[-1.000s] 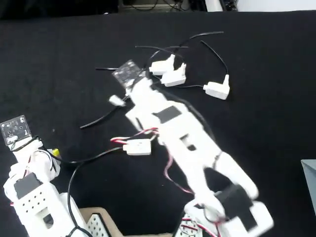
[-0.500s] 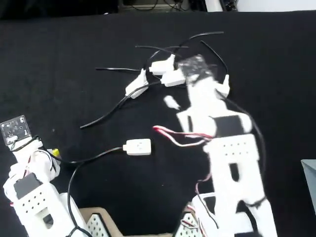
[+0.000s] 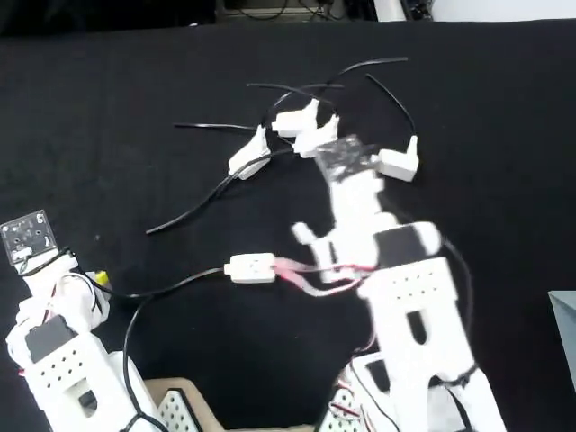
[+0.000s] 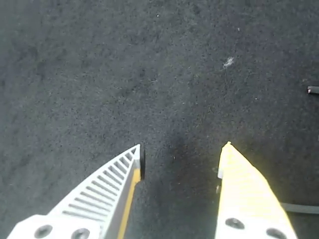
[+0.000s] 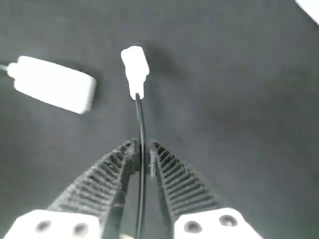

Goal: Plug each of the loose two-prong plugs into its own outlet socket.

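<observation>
Nearest me, the left arm (image 3: 54, 351) sits at the desk's front corner, and my left end effector (image 4: 182, 149) hangs over bare cloth with its white and yellow fingers spread apart, gripping nothing. Just beyond, my right end effector (image 5: 142, 145) is pinched together on a black cord (image 5: 140, 119), not on the body of the small white two-prong plug (image 5: 134, 64) that juts out at the cord's end. The plug hovers just beside the nearest outlet socket (image 5: 52, 84), a white block lying mid-desk on its own lead, apart from it and not yet seated. I read this as the release step for 1 plug. The next move calls for opening my right end effector so the plug, whose prongs I cannot make out, drops on the cloth by the socket, unplugged. Held by the cord, the plug would likely flex if pressed home, and the light socket could slide unless my free left end effector braces it. Farther back, 4 white blocks (image 3: 317, 141) lie among tangled black leads; I cannot tell plugs from sockets there, or whether any are mated. The desk (image 3: 108, 108) wears matte black cloth, with a tan box (image 3: 180, 396) at its near edge and a grey object (image 3: 564, 324) at the right. Past the far edge, the room shows dark, with cables (image 3: 270, 9) and a pale patch.
</observation>
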